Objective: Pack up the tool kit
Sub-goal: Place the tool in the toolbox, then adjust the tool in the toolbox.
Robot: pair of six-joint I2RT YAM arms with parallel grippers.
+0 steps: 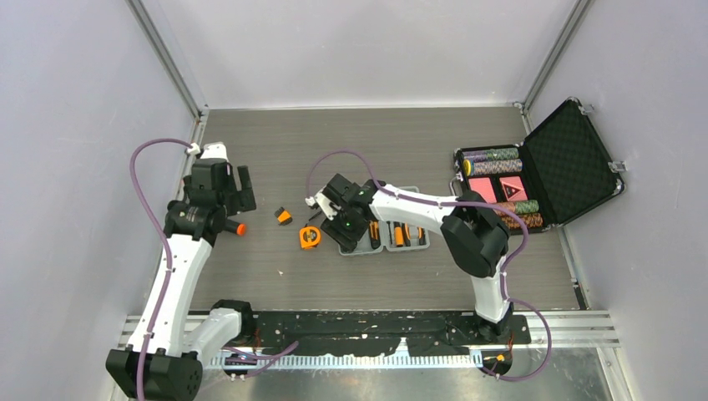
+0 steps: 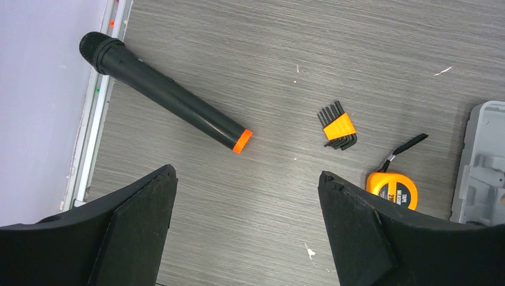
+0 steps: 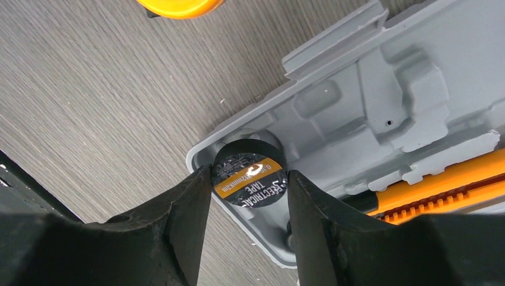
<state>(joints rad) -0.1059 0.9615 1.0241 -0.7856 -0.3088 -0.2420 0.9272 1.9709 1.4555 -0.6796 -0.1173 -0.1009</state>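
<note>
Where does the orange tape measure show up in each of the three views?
Top external: tape measure at centre, just left of the grey case.
Left wrist: tape measure lower right; grey case at right edge.
Right wrist: tape measure a sliver at top edge; grey case fills right.
Shared landmark: the grey case.

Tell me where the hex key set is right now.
In the left wrist view the hex key set lies on the table between the microphone and the tape measure, touching neither.
</note>
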